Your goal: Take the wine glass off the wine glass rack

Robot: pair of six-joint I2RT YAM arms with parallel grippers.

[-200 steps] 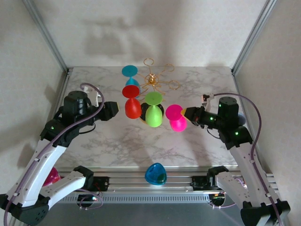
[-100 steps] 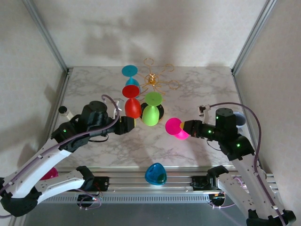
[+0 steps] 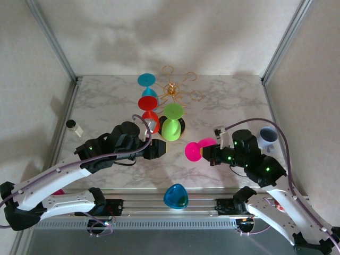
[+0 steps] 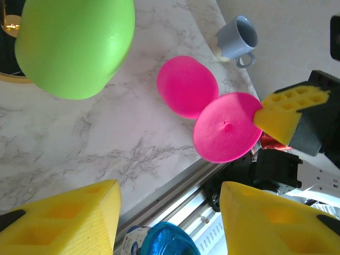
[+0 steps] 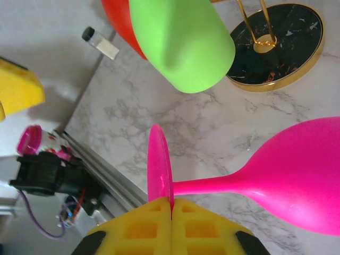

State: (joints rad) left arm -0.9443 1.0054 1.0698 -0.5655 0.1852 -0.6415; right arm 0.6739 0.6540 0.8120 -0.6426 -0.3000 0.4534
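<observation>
The main part of the job looks done. The pink wine glass [image 5: 297, 180] is off the wine glass rack [image 3: 171, 89] and is held up to the right of the rack's black base, toward the near edge of the table [image 3: 223, 106]. It is tipped on its side, with the bowl pointing to the right. The right claw [image 5: 171, 204] has its yellow pads pressed together on the rim of the glass's foot. The bowl is held well clear of the marble. What seems to come next is to pass the glass to the left claw.

Three more glasses hang upside down on the rack: a green one [image 3: 171, 130], a red one [image 3: 149, 121] and a teal one [image 3: 146, 81] (if the task means all of them, most of the work is ahead). The left claw [image 4: 169, 212] is near the red and green ones, with its pads apart and nothing between them.

As for containers, a grey mug [image 4: 237, 36] stands at the right side of the table, and what shows of its inside looks empty. A small capped vial [image 5: 100, 42] stands at the left edge; its contents are too small to make out. A blue glass [image 3: 176, 196] rests on the near rail.
</observation>
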